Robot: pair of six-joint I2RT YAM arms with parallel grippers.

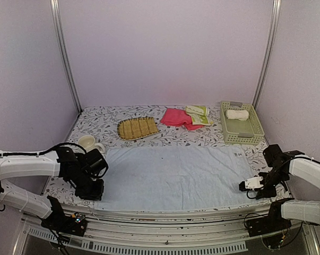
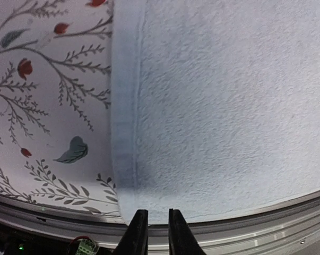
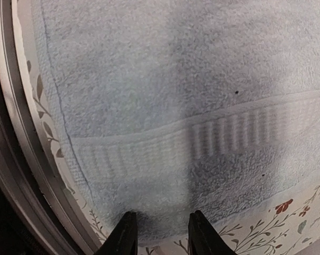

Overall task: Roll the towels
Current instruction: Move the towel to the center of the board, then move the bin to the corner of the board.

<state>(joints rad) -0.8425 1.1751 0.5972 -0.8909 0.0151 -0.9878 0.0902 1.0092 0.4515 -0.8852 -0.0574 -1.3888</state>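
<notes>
1. left tool [image 2: 154,213] – fingers drawn almost together, only a thin dark slit between them; whether they nip the hem i cannot tell
2. right tool [image 3: 161,220] – fingers spread, astride the cloth's near edge, nothing clamped
3. the light blue towel [image 1: 170,178] lies flat on the counter [image 1: 96,119], stretching away from both tools toward the back wall; the left tool sits at its near left corner, the right tool at its near right corner
4. its long axis runs left to right, from one tool to the other, so each arm is nearest its own short end
5. as i judge it, a roll needs both corners gripped together
6. well behind lie the pink towel [image 1: 175,117] and the yellow-green towel [image 1: 198,114]; the cream towel [image 1: 237,114] lies rolled in the basket [image 1: 242,138]
</notes>
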